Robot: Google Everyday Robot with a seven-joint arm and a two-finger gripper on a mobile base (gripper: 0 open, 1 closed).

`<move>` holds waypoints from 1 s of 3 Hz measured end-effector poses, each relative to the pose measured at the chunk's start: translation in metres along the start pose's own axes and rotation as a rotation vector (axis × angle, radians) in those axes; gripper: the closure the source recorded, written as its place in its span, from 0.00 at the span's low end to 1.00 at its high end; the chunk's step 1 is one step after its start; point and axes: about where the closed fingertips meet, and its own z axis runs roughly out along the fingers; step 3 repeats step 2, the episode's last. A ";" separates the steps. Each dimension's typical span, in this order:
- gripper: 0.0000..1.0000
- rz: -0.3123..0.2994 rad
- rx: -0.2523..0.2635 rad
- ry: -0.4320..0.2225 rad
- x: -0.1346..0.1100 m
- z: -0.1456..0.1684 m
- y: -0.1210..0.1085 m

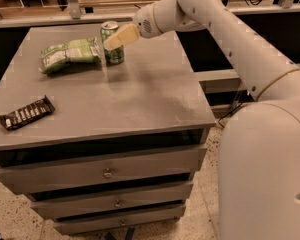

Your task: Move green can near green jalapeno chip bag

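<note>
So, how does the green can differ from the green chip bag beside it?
The green can stands upright; the green jalapeno chip bag lies flat, close beside it. The can is a narrow cylinder with a silver top; the bag is wider and crinkled. The gripper is at the can, not the bag. Both are green and rest on the grey cabinet top.

Upright green can (115,56) just beside crinkled green jalapeno chip bag (70,55), pincer (110,40) at can.

Gripper (114,38) over green can (115,55), hiding its upper side, arm (230,29) cut off right
</note>
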 end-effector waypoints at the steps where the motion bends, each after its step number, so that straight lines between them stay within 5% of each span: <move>1: 0.00 -0.035 0.009 0.054 0.004 -0.054 0.007; 3: 0.00 -0.034 0.008 0.053 0.004 -0.053 0.007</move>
